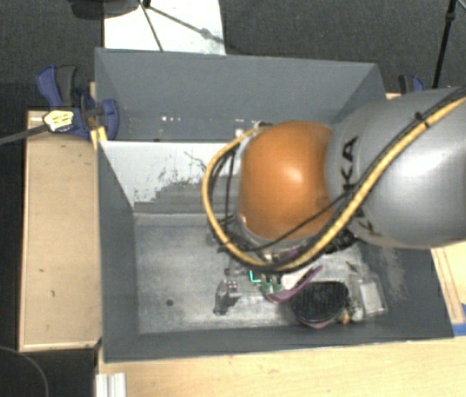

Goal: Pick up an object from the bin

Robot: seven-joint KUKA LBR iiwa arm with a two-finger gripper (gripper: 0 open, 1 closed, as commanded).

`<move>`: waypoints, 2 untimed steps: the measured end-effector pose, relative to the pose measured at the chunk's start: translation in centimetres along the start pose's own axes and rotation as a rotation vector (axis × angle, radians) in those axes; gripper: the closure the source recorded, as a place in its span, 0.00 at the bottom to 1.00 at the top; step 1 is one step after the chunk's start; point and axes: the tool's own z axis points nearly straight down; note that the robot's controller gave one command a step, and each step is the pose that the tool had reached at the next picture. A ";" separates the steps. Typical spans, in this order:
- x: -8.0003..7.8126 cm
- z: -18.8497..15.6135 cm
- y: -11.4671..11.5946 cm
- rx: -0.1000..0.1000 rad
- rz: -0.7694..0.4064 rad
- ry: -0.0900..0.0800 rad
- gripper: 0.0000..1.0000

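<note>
My gripper [226,294] hangs low over the bin floor, near the front and a little right of the middle, mostly hidden under the arm's wrist. Small green and white things show beneath its tip. Just to its right lies a black oval object [319,303], flat on the floor near the front wall. A purple strip [297,285] curls along that object's upper left edge. A small silvery, box-like piece [370,296] rests against the black object's right side.
The arm and its orange wrist cover hide the middle and right back of the bin. The left half of the bin floor is bare, scuffed grey metal. The front wall is close behind the objects.
</note>
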 end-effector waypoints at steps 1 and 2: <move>-1.7 4.8 -8.2 0.004 -0.026 -0.003 0.00; -2.2 9.3 -14.2 0.002 -0.147 -0.005 0.00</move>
